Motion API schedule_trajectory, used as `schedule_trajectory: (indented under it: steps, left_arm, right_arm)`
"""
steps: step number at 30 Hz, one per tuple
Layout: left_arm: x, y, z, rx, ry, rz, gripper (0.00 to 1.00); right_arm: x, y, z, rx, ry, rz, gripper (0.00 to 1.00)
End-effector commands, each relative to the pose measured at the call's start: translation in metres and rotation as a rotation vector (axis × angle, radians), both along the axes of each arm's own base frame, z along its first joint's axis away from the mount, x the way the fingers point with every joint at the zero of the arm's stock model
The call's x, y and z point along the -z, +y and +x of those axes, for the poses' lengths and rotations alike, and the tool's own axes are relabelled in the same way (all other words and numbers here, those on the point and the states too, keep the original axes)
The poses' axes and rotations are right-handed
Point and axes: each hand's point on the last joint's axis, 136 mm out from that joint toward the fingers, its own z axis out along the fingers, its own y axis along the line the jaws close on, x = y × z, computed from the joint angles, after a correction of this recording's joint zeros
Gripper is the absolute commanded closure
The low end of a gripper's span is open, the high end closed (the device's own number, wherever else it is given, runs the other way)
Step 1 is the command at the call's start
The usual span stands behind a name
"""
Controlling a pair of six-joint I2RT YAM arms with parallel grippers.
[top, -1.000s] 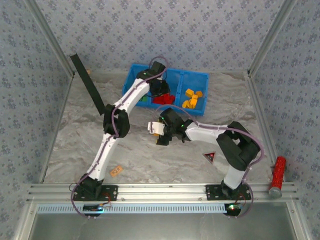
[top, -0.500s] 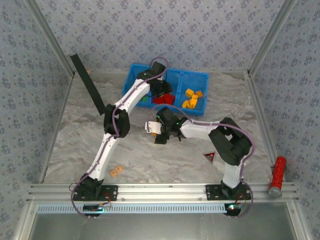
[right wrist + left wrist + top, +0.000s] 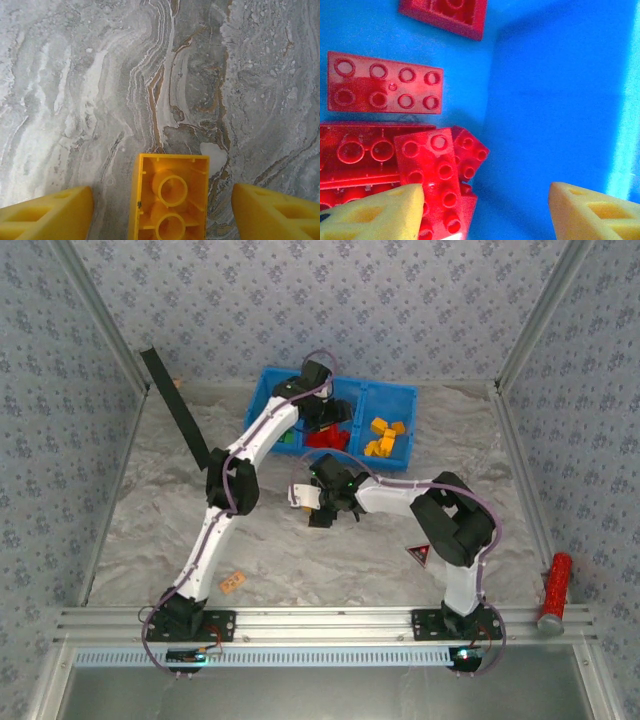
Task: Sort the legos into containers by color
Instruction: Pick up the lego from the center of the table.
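Between the spread fingers [image 3: 45, 212] of your right hand [image 3: 162, 205], the yellow lego [image 3: 170, 197] lies ungripped on the tabletop [image 3: 100, 75], hollow side up, long axis along the hand; your left hand [image 3: 485, 200] gapes empty over red legos [image 3: 385, 87].

Under my left gripper [image 3: 484, 212] the light is strong and the colours run saturated. The blue bin wall [image 3: 560, 100] to the right of my fingers sinks into soft shadow near its corner, and a pale strip of glare washes out its far right edge. The red legos [image 3: 385, 87] ahead look fairly sharp; my own fingertips [image 3: 375, 215] are blurred. Below my right gripper [image 3: 162, 212] the marble table [image 3: 100, 75] is evenly lit and crisp, while the yellow lego [image 3: 170, 200] is slightly soft. From above, the light is diffuse and the shadows faint.
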Motion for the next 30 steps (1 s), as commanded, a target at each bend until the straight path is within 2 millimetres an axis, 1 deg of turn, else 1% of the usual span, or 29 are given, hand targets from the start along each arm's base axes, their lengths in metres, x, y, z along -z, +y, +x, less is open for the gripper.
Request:
schedule_trajectory:
  steps: [1,2,4,5,8,11,12,15,17,19,22,23,27,28,30]
  left_arm:
    - [-0.085,0.001,0.000,0.039,-0.151,-0.082,0.34]
    - [-0.093,0.003,-0.001,0.041,-0.162,-0.086,0.33]
    - [-0.115,0.007,-0.004,0.048,-0.195,-0.100,0.33]
    - [-0.123,0.009,-0.006,0.055,-0.207,-0.100,0.34]
    - [-0.148,0.023,-0.013,0.063,-0.241,-0.091,0.34]
    - [-0.169,0.043,-0.019,0.061,-0.271,-0.065,0.33]
    - [-0.176,0.052,-0.021,0.057,-0.282,-0.054,0.33]
    - [-0.189,0.075,-0.027,0.036,-0.304,-0.025,0.33]
    - [-0.198,0.091,-0.034,0.027,-0.321,-0.004,0.33]
    - [-0.206,0.109,-0.044,0.021,-0.342,0.031,0.33]
    - [-0.213,0.138,-0.060,-0.001,-0.372,0.105,0.32]
    - [-0.215,0.147,-0.066,-0.007,-0.381,0.129,0.32]
    - [-0.215,0.185,-0.096,-0.034,-0.404,0.220,0.30]
    - [-0.210,0.195,-0.105,-0.041,-0.399,0.243,0.29]
    - [-0.206,0.214,-0.122,-0.051,-0.406,0.280,0.26]
  right_arm:
    - [0.021,-0.009,-0.003,0.000,0.054,-0.065,0.27]
    - [0.021,-0.009,-0.004,0.000,0.057,-0.066,0.28]
    - [0.023,-0.008,-0.005,-0.002,0.068,-0.067,0.31]
    - [0.023,-0.008,-0.005,-0.002,0.071,-0.065,0.33]
    - [0.025,-0.008,-0.005,-0.003,0.087,-0.078,0.42]
    - [0.031,-0.013,-0.009,0.003,0.114,-0.110,0.49]
    - [0.024,-0.008,-0.003,0.004,0.099,-0.101,0.52]
    - [0.029,-0.011,-0.004,0.011,0.107,-0.122,0.59]
    - [0.031,-0.014,-0.005,0.021,0.109,-0.132,0.64]
    - [0.029,-0.015,-0.005,0.035,0.107,-0.129,0.69]
    - [0.016,-0.014,-0.001,0.063,0.091,-0.104,0.75]
    - [0.020,-0.022,-0.006,0.072,0.103,-0.117,0.76]
    - [-0.002,-0.029,-0.001,0.127,0.087,-0.086,0.79]
    - [-0.010,-0.032,0.001,0.145,0.084,-0.072,0.79]
    - [-0.026,-0.037,0.003,0.174,0.081,-0.046,0.79]
